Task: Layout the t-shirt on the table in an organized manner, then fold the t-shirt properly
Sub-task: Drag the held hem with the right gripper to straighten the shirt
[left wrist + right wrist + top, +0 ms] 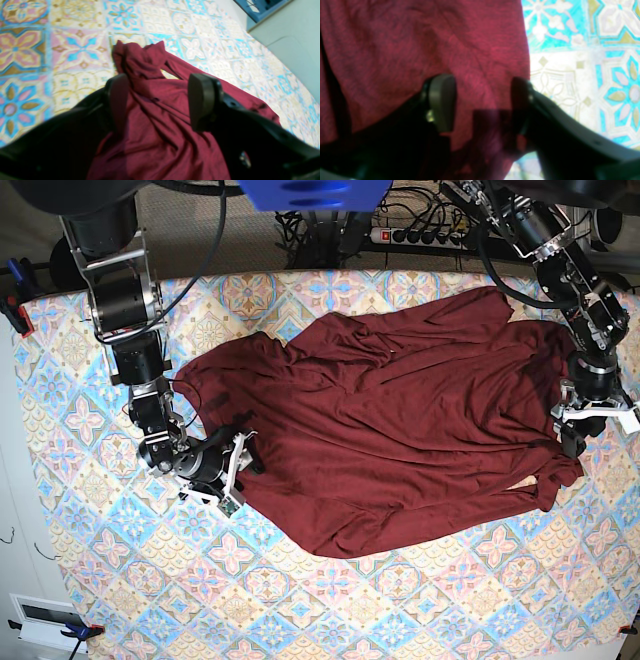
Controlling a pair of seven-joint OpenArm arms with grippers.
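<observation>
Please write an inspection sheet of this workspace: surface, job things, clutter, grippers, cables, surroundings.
Surface: table covered by a pastel tile-patterned cloth, lying flat.
Job things: t-shirt, dark red, spread but wrinkled and bunched, not yet folded.
Clutter: nothing seen on the table besides the t-shirt.
Grippers: left gripper open, jaws empty in the air above the shirt's edge; right gripper open at the opposite edge, over fabric.
Cables: cables along the robot's arms.
Surroundings: blue part at the middle of the table's far edge; pale floor beside it.
</observation>
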